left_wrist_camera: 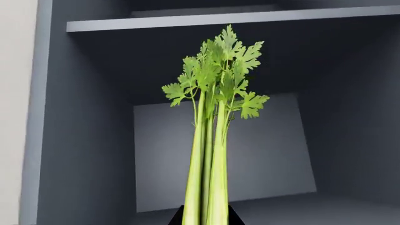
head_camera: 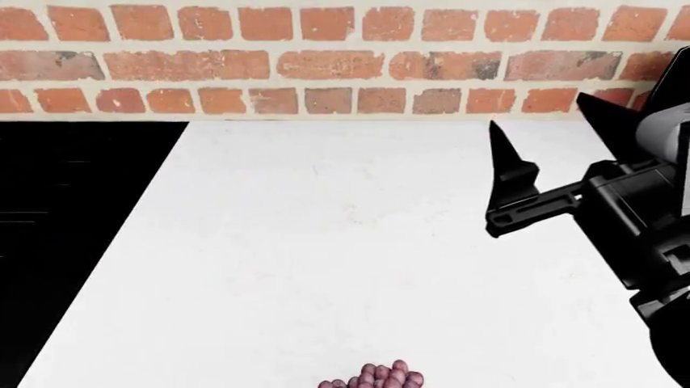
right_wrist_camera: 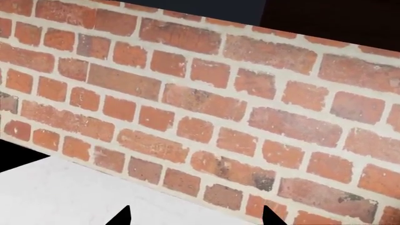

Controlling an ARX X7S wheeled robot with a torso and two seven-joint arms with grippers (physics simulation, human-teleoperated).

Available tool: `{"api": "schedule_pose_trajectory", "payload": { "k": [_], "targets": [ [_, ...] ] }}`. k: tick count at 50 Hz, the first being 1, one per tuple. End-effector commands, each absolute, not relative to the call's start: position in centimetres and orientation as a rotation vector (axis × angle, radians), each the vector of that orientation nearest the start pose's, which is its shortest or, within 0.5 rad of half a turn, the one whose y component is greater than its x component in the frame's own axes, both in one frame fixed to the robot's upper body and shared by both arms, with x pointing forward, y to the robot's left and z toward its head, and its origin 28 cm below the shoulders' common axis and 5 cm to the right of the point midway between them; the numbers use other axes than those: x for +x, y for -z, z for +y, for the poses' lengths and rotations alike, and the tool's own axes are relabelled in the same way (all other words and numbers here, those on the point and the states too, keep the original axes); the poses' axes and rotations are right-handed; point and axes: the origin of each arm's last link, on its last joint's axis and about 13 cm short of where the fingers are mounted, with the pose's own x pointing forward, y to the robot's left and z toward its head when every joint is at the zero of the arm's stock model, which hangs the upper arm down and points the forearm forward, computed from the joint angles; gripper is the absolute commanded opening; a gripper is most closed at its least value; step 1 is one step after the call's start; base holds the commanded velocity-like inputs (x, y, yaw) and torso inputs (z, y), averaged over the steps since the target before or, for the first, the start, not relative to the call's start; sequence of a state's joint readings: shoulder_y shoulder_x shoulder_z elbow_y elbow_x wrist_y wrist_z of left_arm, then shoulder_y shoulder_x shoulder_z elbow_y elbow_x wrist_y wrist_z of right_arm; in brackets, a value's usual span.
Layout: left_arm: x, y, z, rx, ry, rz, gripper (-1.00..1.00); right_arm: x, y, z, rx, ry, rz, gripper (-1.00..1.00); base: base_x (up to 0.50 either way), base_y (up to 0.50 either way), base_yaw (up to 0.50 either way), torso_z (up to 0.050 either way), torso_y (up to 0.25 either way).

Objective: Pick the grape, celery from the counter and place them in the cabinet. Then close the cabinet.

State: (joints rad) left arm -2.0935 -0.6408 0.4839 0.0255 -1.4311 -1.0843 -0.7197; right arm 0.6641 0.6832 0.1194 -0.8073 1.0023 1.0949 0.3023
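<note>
In the left wrist view the celery [left_wrist_camera: 211, 145] stands up out of my left gripper [left_wrist_camera: 206, 219], which is shut on the pale stalks; its leafy tips point into the open cabinet [left_wrist_camera: 87, 122]. The left gripper is out of the head view. The grape [head_camera: 377, 377] lies on the white counter [head_camera: 323, 218] at the near edge of the head view, only its top showing. My right gripper [head_camera: 555, 139] hovers open above the counter's far right, well away from the grape. Between its fingertips [right_wrist_camera: 122, 217] I see only counter and wall.
A grey shelf [left_wrist_camera: 231, 18] crosses the cabinet above the celery leaves, with a lit back panel [left_wrist_camera: 275, 154] behind. A red brick wall [head_camera: 323, 56] backs the counter. A black stovetop [head_camera: 65, 226] borders the counter on the left.
</note>
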Motion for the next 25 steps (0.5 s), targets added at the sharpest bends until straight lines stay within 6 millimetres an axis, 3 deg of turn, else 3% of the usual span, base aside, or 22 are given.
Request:
{"api": "schedule_pose_trajectory", "payload": {
  "k": [1, 10, 25],
  "targets": [
    [19.8, -53.3, 25.5, 0.073, 0.009, -0.574, -1.0, 21.1, -25.6, -16.0, -0.206, -0.23, -0.23, 1.0, 0.0, 0.0, 0.0, 0.0, 0.0],
    [20.9, -54.9, 25.3, 0.143, -0.003, -0.577, -1.0, 21.4, -25.0, -16.0, -0.202, -0.223, -0.225, 1.0, 0.0, 0.0, 0.0, 0.0, 0.0],
    [22.5, -56.5, 26.4, 0.099, -0.057, -0.535, -1.0, 21.5, -24.6, -16.1, -0.209, -0.218, -0.213, 1.0, 0.0, 0.0, 0.0, 0.0, 0.001]
  ]
}}
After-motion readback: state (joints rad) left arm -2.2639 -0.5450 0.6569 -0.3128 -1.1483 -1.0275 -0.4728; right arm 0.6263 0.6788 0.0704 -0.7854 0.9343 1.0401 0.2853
